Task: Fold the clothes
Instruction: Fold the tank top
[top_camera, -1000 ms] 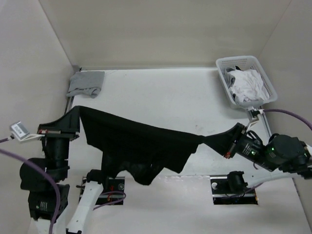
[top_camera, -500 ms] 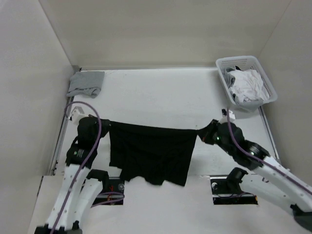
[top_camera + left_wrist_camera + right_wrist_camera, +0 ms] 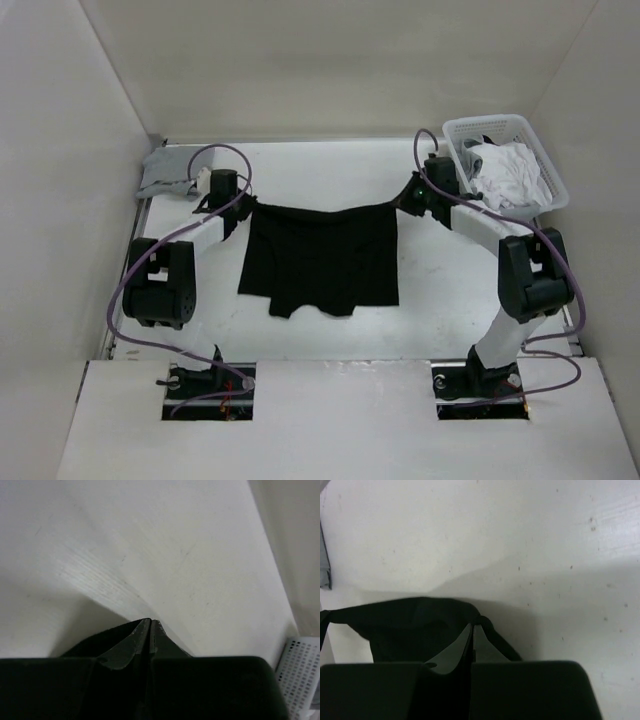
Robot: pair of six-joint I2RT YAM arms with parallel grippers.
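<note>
The black garment [image 3: 320, 255] of the clothes is spread out in the middle of the table, its top edge pulled taut between both grippers. My left gripper [image 3: 245, 206] is shut on its top left corner and my right gripper [image 3: 406, 199] is shut on its top right corner. In the left wrist view the left gripper [image 3: 150, 622] has its jaws pressed together with black cloth [image 3: 90, 647] around them. In the right wrist view the right gripper [image 3: 472, 627] pinches the black cloth [image 3: 400, 622] just above the table. A light-grey garment [image 3: 165, 168] lies at the far left corner.
A white lattice basket [image 3: 456, 150] with white laundry [image 3: 512, 172] stands at the far right corner, close behind my right arm; its wall [image 3: 300, 675] also shows in the left wrist view. White walls enclose the table on three sides.
Both arms have reached from the near edge toward the far side, carrying the black garment with them. It now lies stretched and flatter, farther from the bases.
</note>
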